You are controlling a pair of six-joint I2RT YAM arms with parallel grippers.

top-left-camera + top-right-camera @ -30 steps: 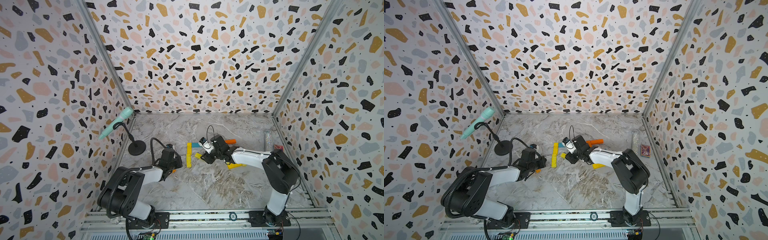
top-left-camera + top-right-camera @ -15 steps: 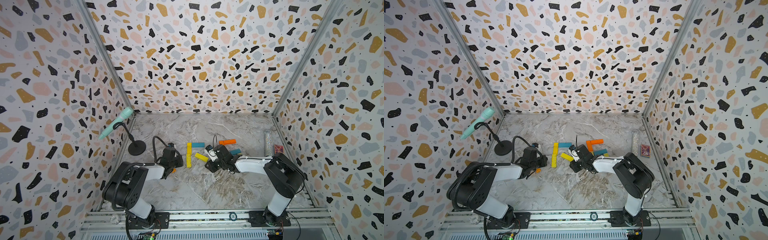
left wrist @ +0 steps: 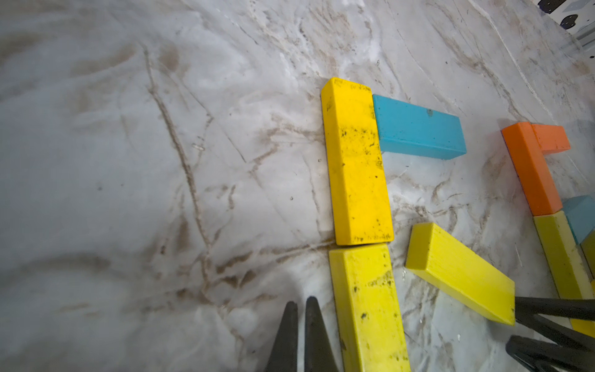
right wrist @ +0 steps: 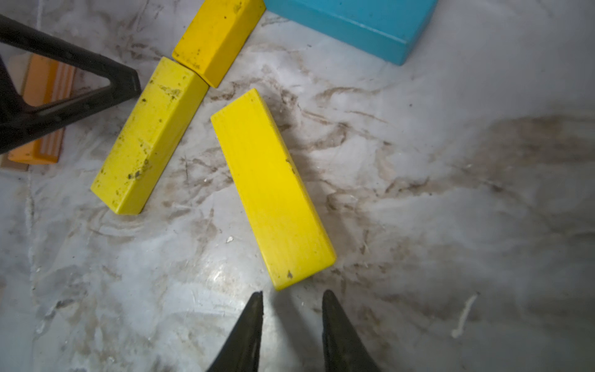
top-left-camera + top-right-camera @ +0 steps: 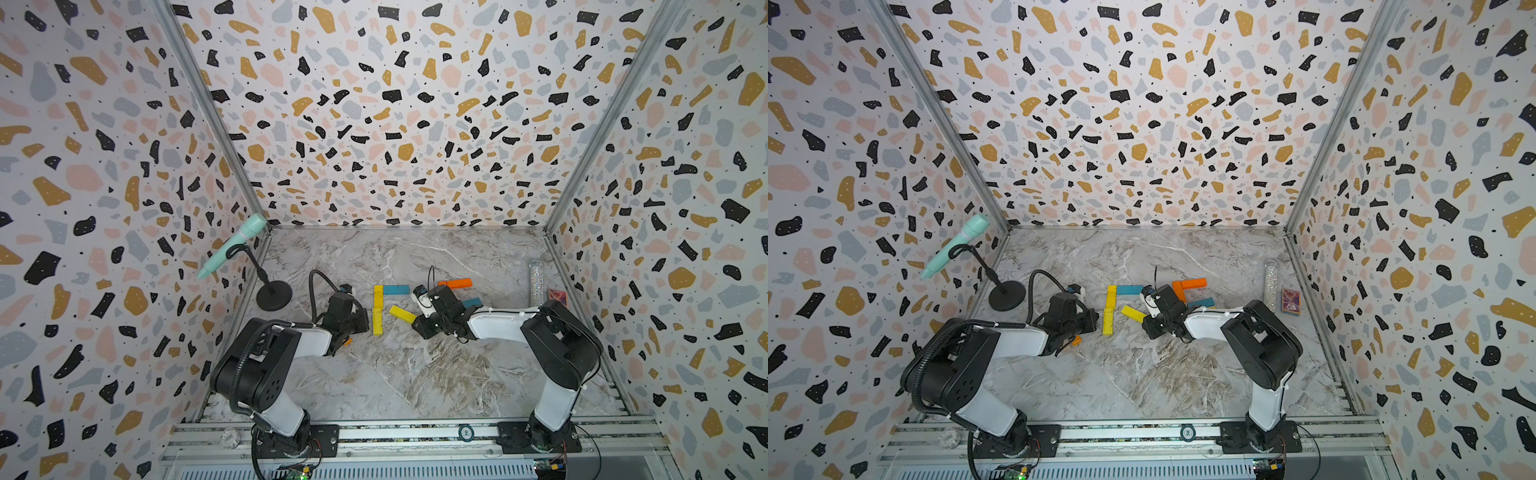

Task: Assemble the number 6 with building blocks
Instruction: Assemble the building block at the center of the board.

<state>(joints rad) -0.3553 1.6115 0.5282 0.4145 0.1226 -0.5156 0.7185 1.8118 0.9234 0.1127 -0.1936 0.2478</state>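
Observation:
Two yellow building blocks (image 5: 377,309) lie end to end in a column, with a blue block (image 5: 396,289) butting the far one's side. A third yellow block (image 4: 270,183) lies slanted beside the column, also in a top view (image 5: 402,314). My right gripper (image 4: 293,294) is open and empty, its tips just short of that block's near end. My left gripper (image 3: 301,302) is shut and empty on the floor, close beside the near column block (image 3: 367,306). An orange block (image 5: 455,284) and another blue block (image 5: 471,302) lie behind the right wrist.
A mint microphone (image 5: 232,245) on a black stand (image 5: 274,295) is at the left wall. A glittery tube (image 5: 536,282) and a small red box (image 5: 557,297) sit by the right wall. Part of an orange block (image 5: 347,342) shows under the left arm.
My right gripper has let go of the slanted yellow block and drawn back from it, its jaws narrowing. The left gripper has stayed shut beside the column.

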